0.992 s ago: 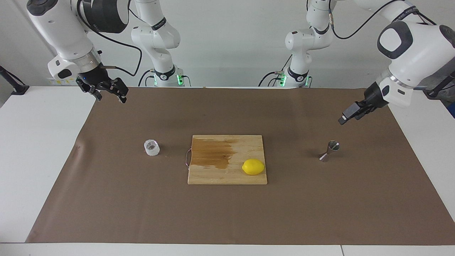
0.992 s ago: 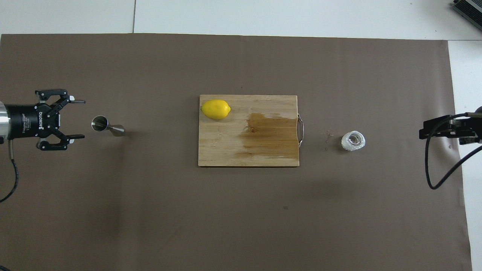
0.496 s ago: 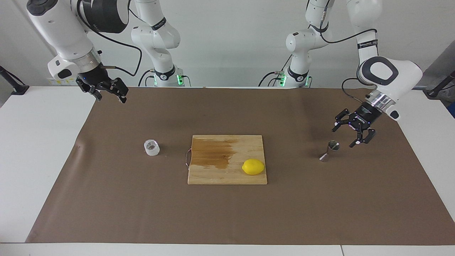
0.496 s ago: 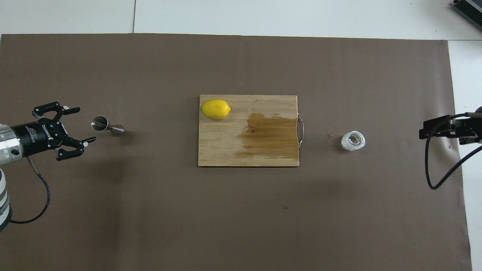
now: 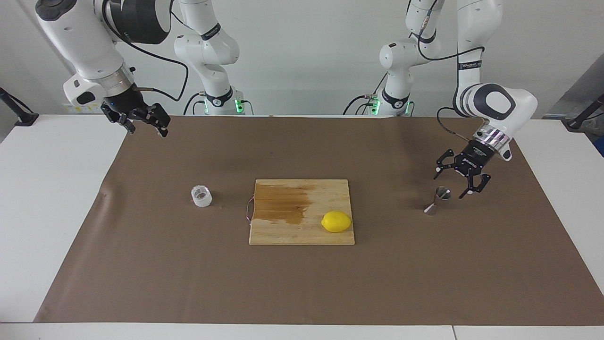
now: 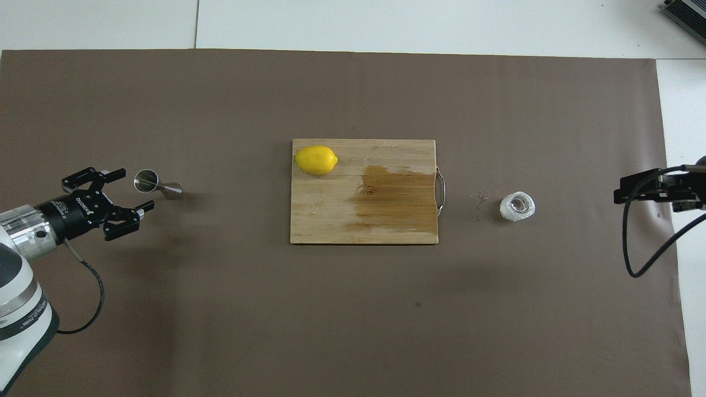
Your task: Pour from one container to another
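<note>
Contents of the clear squat cup [image 5: 201, 196] cannot be made out. One cup, one steel jigger [image 5: 437, 200], one lemon [image 5: 336, 221] on one cutting board [image 5: 283, 226] — all on the worktop [image 5: 188, 274]. Hourglass jigger stands upright below the spread-fingered left gripper [image 5: 458, 183]; right gripper [image 5: 144, 123] waits over the worktop's corner — fingers unclear.

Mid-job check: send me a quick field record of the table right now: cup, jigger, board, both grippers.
clear cup: upright on the brown mat, toward the right arm's end, untouched
jigger: upright on the mat, toward the left arm's end
cutting board: between them, wet stain on it
lemon: on the board
left gripper: open, raised beside the jigger, not gripping
right gripper: waiting, raised over the mat's edge
</note>
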